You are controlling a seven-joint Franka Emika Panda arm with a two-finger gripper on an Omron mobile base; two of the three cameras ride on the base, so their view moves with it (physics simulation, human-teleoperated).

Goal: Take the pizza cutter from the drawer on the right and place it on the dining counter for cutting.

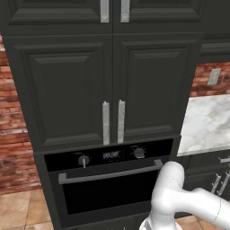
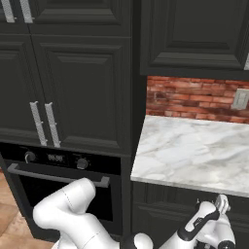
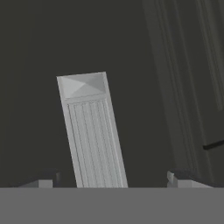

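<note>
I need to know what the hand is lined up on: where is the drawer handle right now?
In the hand view the ribbed silver drawer handle stands slightly tilted on the dark drawer front, rising between the open gripper tips, nearer the left one.

Tall dark charcoal panelled cabinets (image 1: 108, 85) stand over a black built-in oven (image 1: 108, 179), beside a red brick wall (image 2: 194, 99), a white-grey marble tabletop (image 2: 194, 153) and what looks like tan tiled floor (image 1: 18, 209).

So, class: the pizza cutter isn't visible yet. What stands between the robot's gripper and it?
A closed dark drawer front with a ribbed silver handle. The two-finger gripper faces that handle, jaws spread on either side; the cutter would be behind the front, unseen.
</note>
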